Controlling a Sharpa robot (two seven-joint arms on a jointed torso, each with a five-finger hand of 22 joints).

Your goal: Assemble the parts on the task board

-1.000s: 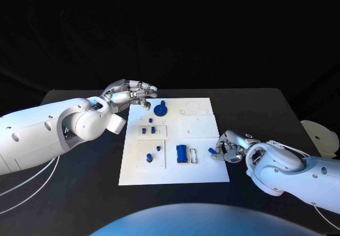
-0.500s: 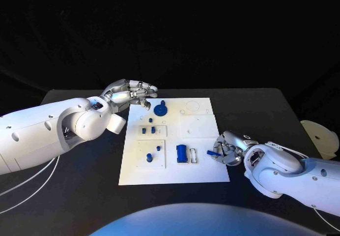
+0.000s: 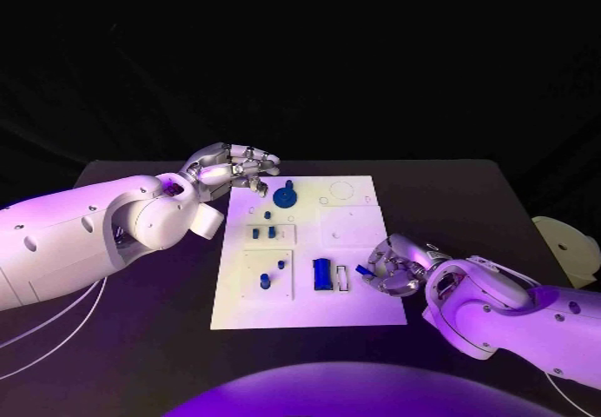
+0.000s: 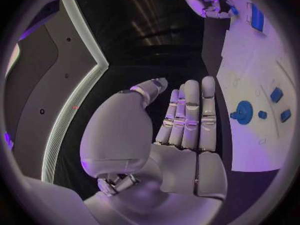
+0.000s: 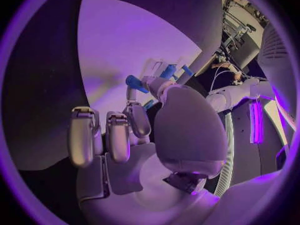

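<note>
At the board's right edge: the right silver many-fingered hand [image 3: 399,268] is hovering just over the rim of the white flat task board [image 3: 357,304], which is lying on the black surface [image 3: 150,330].
Held part: a small blue plastic peg [image 3: 363,271] is sitting pinched between thumb and fingers [image 5: 139,120] of the right hand; the same blue piece [image 5: 136,83] is showing at the fingertips in the right wrist view.
Left hand: the left silver hand [image 3: 232,165] is hanging beside the board's far left corner, fingers [image 4: 190,112] lying straight and together, holding nothing.
Other parts: a round blue knob [image 3: 286,195] is standing near the far end; a blue rectangular block [image 3: 322,274] is lying next to an empty recess just beside the held peg; two short blue pins [image 3: 262,232] and one blue oval piece [image 3: 264,281] are occupying the left-hand panels.
Handling estimate: the peg is looking light, rigid and smooth, so likely slippery between metal fingertips; a grip around its middle, leaving the lower end free, is seeming best for insertion.
Risk: tilting in the pinch could jam it at a socket mouth.
Task progress: appearing partway, with several sockets still unfilled.
</note>
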